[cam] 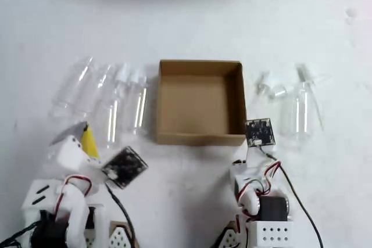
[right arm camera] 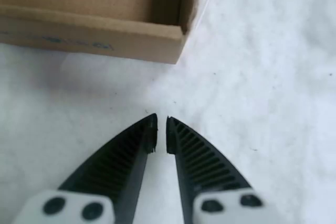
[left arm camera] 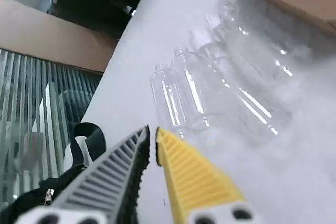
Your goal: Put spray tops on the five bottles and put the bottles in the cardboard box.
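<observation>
Judging by the empty box (cam: 199, 101), nothing is packed; bottles (cam: 138, 107) are left beside it; left hand (left arm camera: 153, 139) and right hand (right arm camera: 161, 132) are closed, empty.

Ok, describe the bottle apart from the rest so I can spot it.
Start at the cardboard box mid-table. To its right in the high view lies one clear bottle beside loose spray tops. The other bottles cluster on the box's opposite side.
</observation>
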### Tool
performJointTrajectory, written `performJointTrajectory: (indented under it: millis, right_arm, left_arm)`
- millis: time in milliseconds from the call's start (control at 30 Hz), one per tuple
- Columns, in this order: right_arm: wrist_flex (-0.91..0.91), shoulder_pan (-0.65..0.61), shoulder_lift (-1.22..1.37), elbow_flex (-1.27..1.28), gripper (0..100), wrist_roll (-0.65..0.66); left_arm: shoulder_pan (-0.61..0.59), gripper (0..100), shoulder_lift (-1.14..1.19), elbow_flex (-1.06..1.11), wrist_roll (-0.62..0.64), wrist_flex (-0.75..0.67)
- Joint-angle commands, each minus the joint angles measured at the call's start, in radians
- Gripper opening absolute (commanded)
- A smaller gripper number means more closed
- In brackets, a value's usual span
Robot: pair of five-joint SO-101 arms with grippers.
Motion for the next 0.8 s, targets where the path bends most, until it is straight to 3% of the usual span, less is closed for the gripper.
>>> performJointTrajectory:
  millis: [0, 200, 333, 533, 767]
  right_arm:
    - [0.005, -0.001, -0.001, 0.009, 1.5, 0.009]
    - [0.005, -0.002, -0.001, 0.009, 1.5, 0.009]
    - [0.005, -0.004, -0.001, 0.009, 1.5, 0.009]
    - [0.005, -0.005, -0.001, 0.009, 1.5, 0.009]
    - [0.005, -0.004, -0.001, 0.009, 1.5, 0.009]
  left_arm:
    - [0.004, 2, 0.01, 0.006, -0.138, -0.012]
    - [-0.048, 2, 0.016, 0.005, 0.081, -0.169]
    - [-0.027, 2, 0.102, -0.023, 0.092, -0.184]
    - [-0.007, 2, 0.579, -0.285, 0.1, -0.175]
    - [0.048, 2, 1.153, -0.801, 0.1, 0.032]
